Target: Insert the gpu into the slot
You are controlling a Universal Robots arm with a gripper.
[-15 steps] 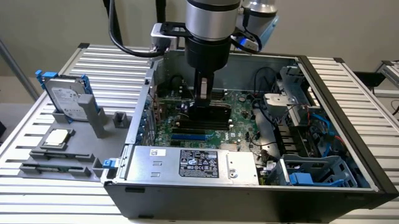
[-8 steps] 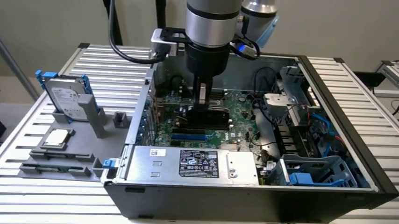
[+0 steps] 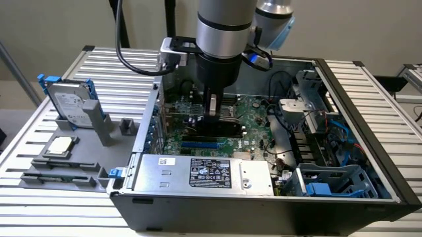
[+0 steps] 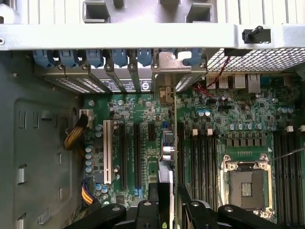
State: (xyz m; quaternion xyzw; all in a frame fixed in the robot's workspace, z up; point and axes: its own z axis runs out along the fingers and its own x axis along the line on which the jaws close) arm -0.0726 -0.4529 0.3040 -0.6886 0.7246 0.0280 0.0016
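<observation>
Exterior view has the open computer case (image 3: 264,215) lying on its side on the slatted table (image 3: 389,89), so that its motherboard (image 3: 254,128) faces up and the arm (image 3: 224,29) can come at it from straight above. The power supply (image 3: 204,173) sits along the near wall of the case, with the board's expansion area free beyond it.

The arm stands almost vertical, with its wrist inside the case walls and the gripper (image 3: 214,114) pointing down at the board. The gripper is closed on the gpu (image 3: 228,131), pinching the card by its upper edge so that the connector edge is the lower one and faces the board. The card hangs on edge, long side level, low over the board. The bright blue slot (image 3: 199,145) shows just on the near side of the card, parallel to it, and the card is probably lined up over it. Whether the card's edge has entered the slot cannot be told.

In the wrist view the gpu (image 4: 167,148) is seen edge-on as a thin strip running away from the fingers (image 4: 190,210), which press on either face. Its silver bracket (image 4: 171,67) reaches the rear wall of the case among the row of blue retaining clips (image 4: 119,56), which suits a card lined up with its opening. The processor socket (image 4: 245,183) lies well apart, off to one side of the card.
</observation>
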